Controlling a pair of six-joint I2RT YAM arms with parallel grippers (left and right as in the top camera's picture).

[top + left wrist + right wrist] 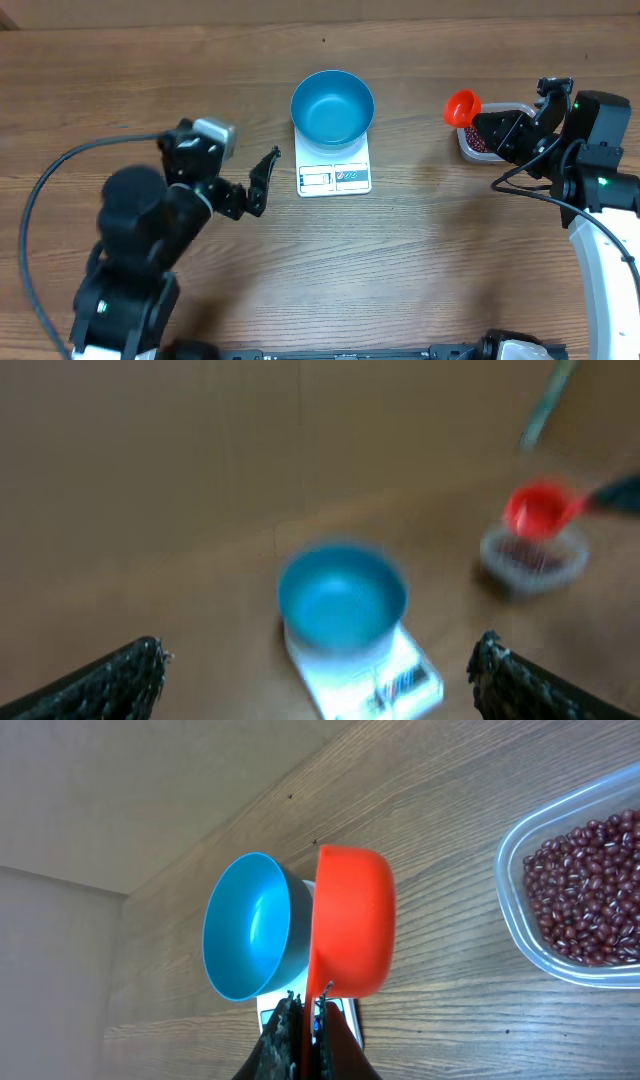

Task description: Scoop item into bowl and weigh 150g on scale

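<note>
Overhead, the blue bowl (332, 105) is sitting on the white scale (335, 178) near the middle of the desk (420, 260), covering the far part of the scale and leaving the display edge showing. The right gripper (488, 122) is hanging over the clear tub (478, 143) well to the bowl's right, its jaws closing tight on the handle of a red scoop (462, 106). The scoop's cup is reaching out past the tub's left rim, toward the bowl but well apart from it. The left gripper (262, 185) is hovering just left of the scale, jaws standing wide and gripping nothing.

The right wrist view is showing the gripper (305, 1015) pinching the scoop (350, 920) by its thin handle. The beans (585, 885) are lying as a maroon heap in the tub (520, 910), off to one side of the scoop, with the bowl (245, 940) on the other side.

The left wrist view is coming through blurred. Its gripper (320, 650) is spreading wide, with the bowl (340, 595) and scale (370, 680) showing ahead between the two fingers (110, 680). The scoop (538, 510) is hanging beside the tub (530, 560).
</note>
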